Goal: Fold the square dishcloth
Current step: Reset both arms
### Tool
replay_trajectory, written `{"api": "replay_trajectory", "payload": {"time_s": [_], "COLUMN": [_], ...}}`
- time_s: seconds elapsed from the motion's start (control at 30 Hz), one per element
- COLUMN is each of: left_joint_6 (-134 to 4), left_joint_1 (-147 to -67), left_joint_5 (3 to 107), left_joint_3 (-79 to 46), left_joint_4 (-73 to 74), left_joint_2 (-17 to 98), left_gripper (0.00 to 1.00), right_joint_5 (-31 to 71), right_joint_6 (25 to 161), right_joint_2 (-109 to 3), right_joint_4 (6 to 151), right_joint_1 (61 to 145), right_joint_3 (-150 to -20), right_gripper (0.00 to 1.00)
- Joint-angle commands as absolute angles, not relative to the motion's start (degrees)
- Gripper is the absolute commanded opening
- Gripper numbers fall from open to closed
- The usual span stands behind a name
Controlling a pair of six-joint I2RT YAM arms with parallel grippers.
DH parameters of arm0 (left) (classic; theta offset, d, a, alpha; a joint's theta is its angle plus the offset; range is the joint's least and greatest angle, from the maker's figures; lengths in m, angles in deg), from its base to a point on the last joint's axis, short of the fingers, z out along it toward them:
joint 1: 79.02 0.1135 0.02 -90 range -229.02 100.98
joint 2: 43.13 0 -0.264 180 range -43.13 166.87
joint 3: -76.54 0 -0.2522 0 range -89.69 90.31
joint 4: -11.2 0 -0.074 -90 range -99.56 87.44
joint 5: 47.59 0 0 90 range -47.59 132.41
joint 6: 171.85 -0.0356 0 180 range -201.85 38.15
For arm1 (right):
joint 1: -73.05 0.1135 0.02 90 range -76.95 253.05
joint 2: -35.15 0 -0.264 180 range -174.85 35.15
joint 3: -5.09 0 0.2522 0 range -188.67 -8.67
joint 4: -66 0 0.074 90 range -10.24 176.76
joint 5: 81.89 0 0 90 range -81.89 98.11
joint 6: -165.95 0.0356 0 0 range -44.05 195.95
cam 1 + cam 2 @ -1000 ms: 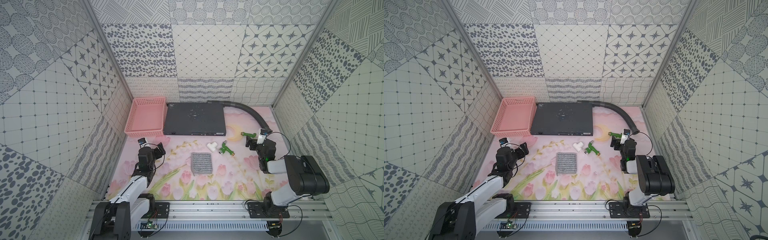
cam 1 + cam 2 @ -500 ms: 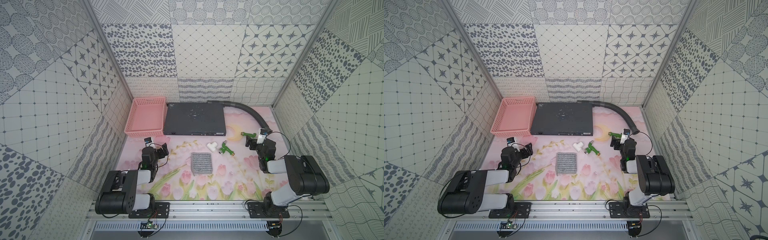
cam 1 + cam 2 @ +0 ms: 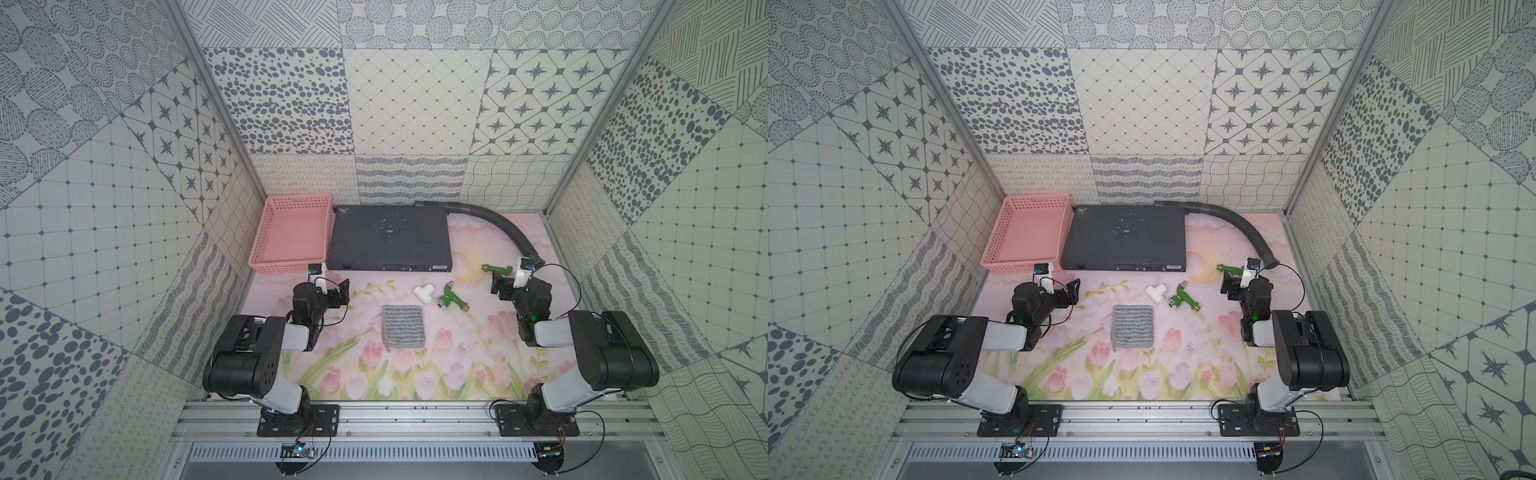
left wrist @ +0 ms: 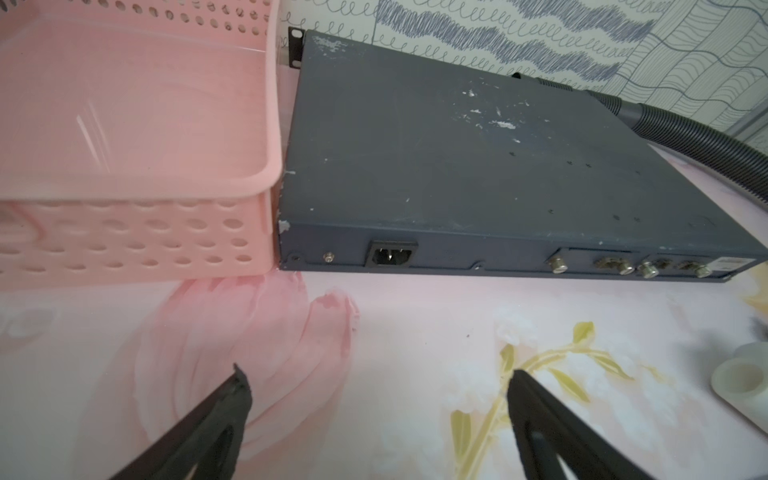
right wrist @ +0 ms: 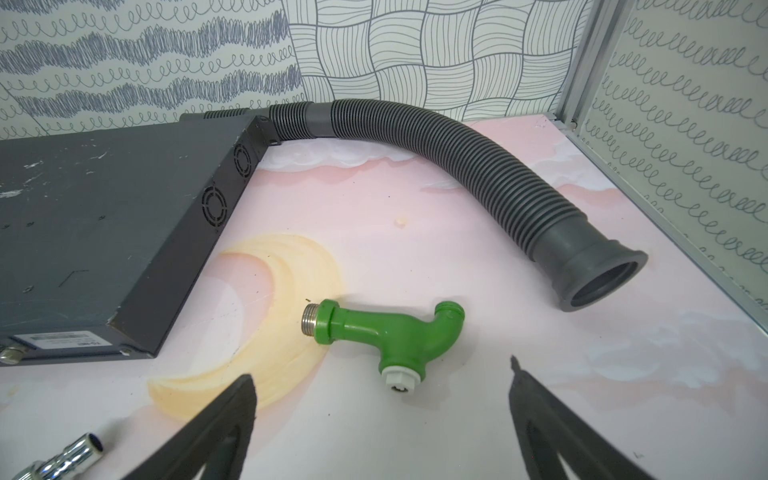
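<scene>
**Dishcloth lies on the mat, both grippers wide and empty**

Nearest the robot, the square dishcloth (image 3: 404,325) lies flat on the tulip-printed mat (image 3: 415,376), about midway between the two arms. Its wavy pale stripes run side to side, and nothing touches it.

A little farther back and well to its left, the left gripper (image 4: 376,376) sits low over the mat. Its jaws are spread wide with nothing between them. On the opposite side, the right gripper (image 5: 382,370) is equally spread and empty, well apart from the cloth. A green pipe fitting (image 5: 386,332) lies just beyond its fingertips, partly on the yellow moon print and not touched by them.

Just past the cloth's far right corner, a white T-fitting (image 3: 424,293) and a second green fitting (image 3: 451,300) lie side by side on the mat.

Farthest back, the dark grey metal box (image 3: 388,241) lies flat by the rear wall. The pink basket (image 3: 291,232) sits just beside its left edge. A ribbed hose (image 3: 505,226) curves from behind the box's right rear corner toward the right gripper, with its flared mouth resting on the mat.
</scene>
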State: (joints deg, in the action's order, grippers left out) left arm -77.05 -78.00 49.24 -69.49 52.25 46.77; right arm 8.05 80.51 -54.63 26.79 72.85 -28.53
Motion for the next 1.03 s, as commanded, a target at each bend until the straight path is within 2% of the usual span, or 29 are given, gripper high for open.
{"api": "replay_trajectory", "payload": {"time_s": [0.0, 0.2, 1.0], "left_joint_6": [-81.4, -79.5, -79.5], "left_joint_1": [-78.2, -78.2, -78.2], "left_joint_5": [55.4, 50.2, 50.1], "left_joint_3": [-67.9, -67.0, -67.1], "left_joint_4": [50.0, 48.3, 48.4], "left_joint_2": [47.3, 47.2, 47.2], "left_gripper": [0.99, 0.99, 0.99], "right_joint_5": [8.1, 8.1, 11.7], "right_joint_6": [81.1, 81.1, 79.5], "right_joint_2": [-54.7, -54.8, -54.8], "right_joint_4": [25.0, 25.0, 26.9], "right_joint_1": [72.7, 72.7, 72.7], "right_joint_3": [-29.7, -29.6, -30.8], "right_gripper": [0.97, 0.97, 0.97]}}
